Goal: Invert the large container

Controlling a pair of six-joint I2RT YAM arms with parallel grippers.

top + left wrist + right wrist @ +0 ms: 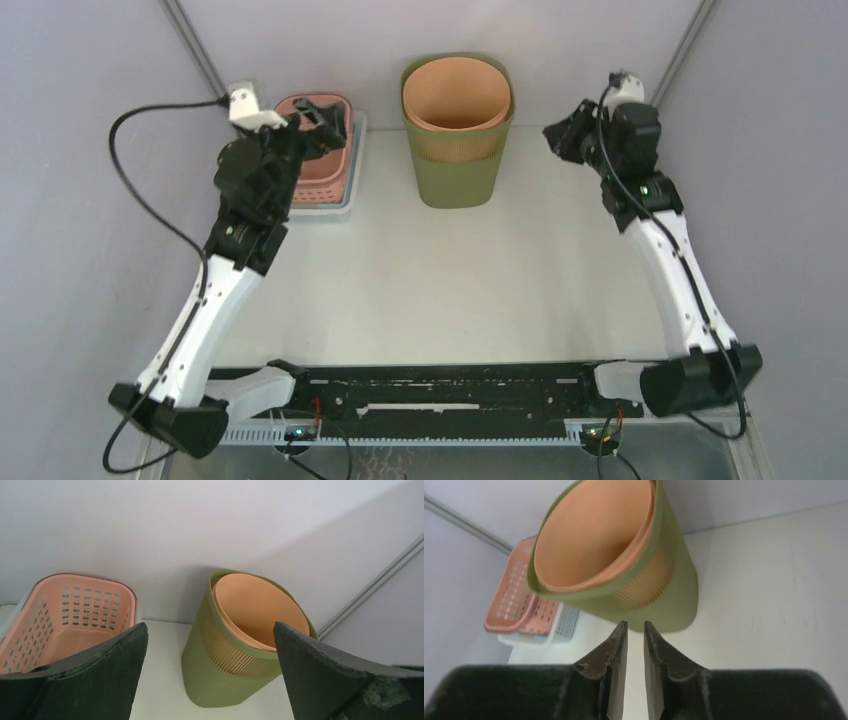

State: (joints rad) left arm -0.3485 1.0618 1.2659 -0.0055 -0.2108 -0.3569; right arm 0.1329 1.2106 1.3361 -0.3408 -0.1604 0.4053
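The large container [455, 170] is a ribbed olive-green bin. It stands upright at the back middle of the table, mouth up, with an orange liner [455, 95] nested inside. It also shows in the left wrist view [225, 670] and the right wrist view [676, 595]. My left gripper [325, 118] is open and empty, raised over a pink basket to the bin's left; in its own view [209, 625] the bin lies ahead between the wide-apart jaws. My right gripper [557, 135] hangs to the bin's right, apart from it; its jaws [635, 623] are almost together with nothing between them.
A pink perforated basket [322, 172] sits on a pale tray [352, 190] at the back left, also in the left wrist view [75, 615] and the right wrist view [511, 605]. Grey walls enclose the back and sides. The white table [450, 290] stretches in front of the bin.
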